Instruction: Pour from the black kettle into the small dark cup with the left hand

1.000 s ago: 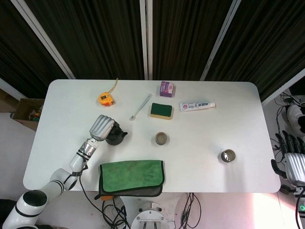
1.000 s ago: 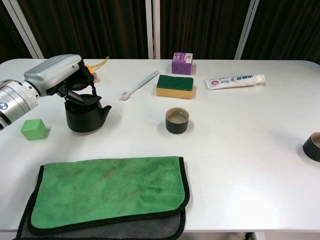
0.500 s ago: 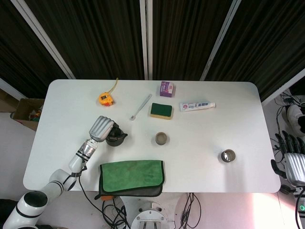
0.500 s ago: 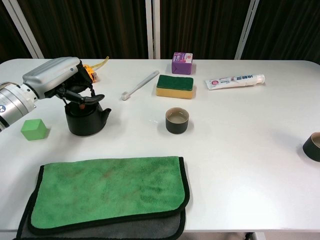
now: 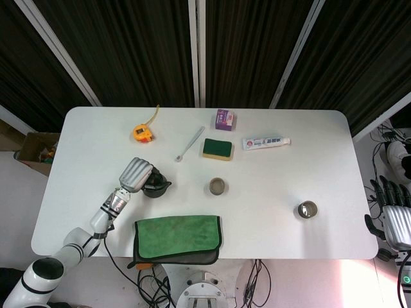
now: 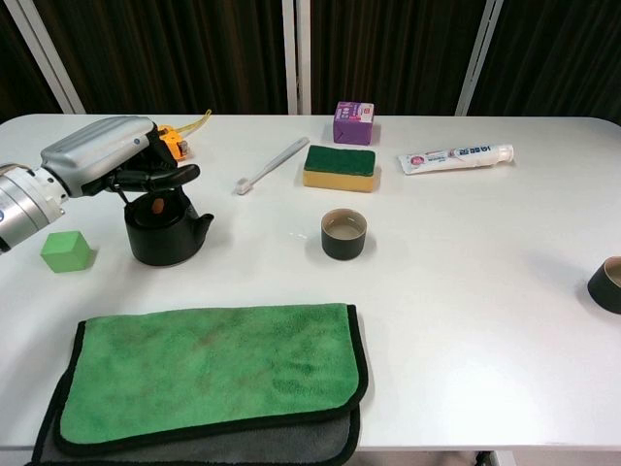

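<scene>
I have the white table (image 6: 466, 320) in both views, and I place everything else from the black kettle (image 6: 163, 231). Nearest my edge, in front of the kettle, a green cloth (image 6: 209, 374) lies on top of a grey one (image 6: 243, 439).

My left hand (image 6: 102, 155) hangs over the kettle from its left, fingers (image 6: 160, 178) curled closed around the handle above the lid; I have a grip on the kettle, which sits flat on the table with its spout toward the right. My right hand (image 5: 393, 215) is well off beyond the table's right edge in the head view, fingers straight and apart, holding nothing.

To the right of the kettle stands the small dark cup (image 6: 344, 234), apart from it, upright, with a pale inside. Behind the cup lies a yellow sponge with a green top (image 6: 339, 165), and behind that a purple box (image 6: 353, 122); its print is too small for me to read. Further right is a toothpaste tube (image 6: 456, 156) with blue lettering I cannot make out. A white toothbrush (image 6: 271, 165) lies slanted between kettle and sponge. A second dark cup (image 6: 607, 283) sits far right. Behind the kettle is an orange tape measure (image 5: 142, 131), and just left of the kettle a green cube (image 6: 66, 250).
</scene>
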{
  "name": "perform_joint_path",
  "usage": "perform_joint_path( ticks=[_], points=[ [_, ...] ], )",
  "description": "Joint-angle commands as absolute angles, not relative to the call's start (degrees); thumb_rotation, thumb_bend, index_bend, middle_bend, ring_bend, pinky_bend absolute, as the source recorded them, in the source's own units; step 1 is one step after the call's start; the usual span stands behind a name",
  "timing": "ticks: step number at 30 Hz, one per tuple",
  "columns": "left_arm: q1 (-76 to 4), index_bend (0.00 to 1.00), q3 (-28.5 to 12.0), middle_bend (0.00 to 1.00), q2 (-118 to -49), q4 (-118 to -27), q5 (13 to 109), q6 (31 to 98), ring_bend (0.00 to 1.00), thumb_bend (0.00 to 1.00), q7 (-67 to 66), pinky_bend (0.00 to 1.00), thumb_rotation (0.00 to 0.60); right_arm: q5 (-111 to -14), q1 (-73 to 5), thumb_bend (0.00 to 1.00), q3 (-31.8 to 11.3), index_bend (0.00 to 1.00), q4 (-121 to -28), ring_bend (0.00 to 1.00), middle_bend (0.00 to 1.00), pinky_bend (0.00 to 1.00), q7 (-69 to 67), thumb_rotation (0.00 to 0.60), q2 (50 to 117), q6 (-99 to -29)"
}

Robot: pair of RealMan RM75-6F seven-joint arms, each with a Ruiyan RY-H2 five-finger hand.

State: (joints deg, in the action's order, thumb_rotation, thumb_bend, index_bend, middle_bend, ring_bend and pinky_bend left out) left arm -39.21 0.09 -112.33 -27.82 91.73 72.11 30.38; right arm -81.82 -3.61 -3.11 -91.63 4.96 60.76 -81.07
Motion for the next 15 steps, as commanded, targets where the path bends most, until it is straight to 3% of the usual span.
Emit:
perform_joint_path(
  ticks=[1,10,15],
  points=[
    [-39.1,0.97,0.2,1.0,-112.4,-27.7,91.8,72.1,0.89,0.17,30.4,0.8,0.073,-81.8,-3.6,0.36,-3.1,0.0,-91.6,0.0,0.0,0.0,4.9,0.6,60.7,-81.1],
    [-39.3,0.94,0.3,0.99,-112.6,-27.0,92.1,72.6,0.86,0.17,30.4,0.79,0.07,-81.7,-3.6,0.36,-3.1,0.0,-91.7,0.0,0.0,0.0,4.9,0.6,60.7,-81.1],
    [-39.3,0.86,0.6,0.94,-112.6,-26.6,92.4,72.8,0.83,0.17,30.0,0.73,0.067,-81.8,-3.7,0.36,-3.1,0.0,-91.6,0.0,0.0,0.0,5.0,0.6,60.7,-81.0]
  ],
)
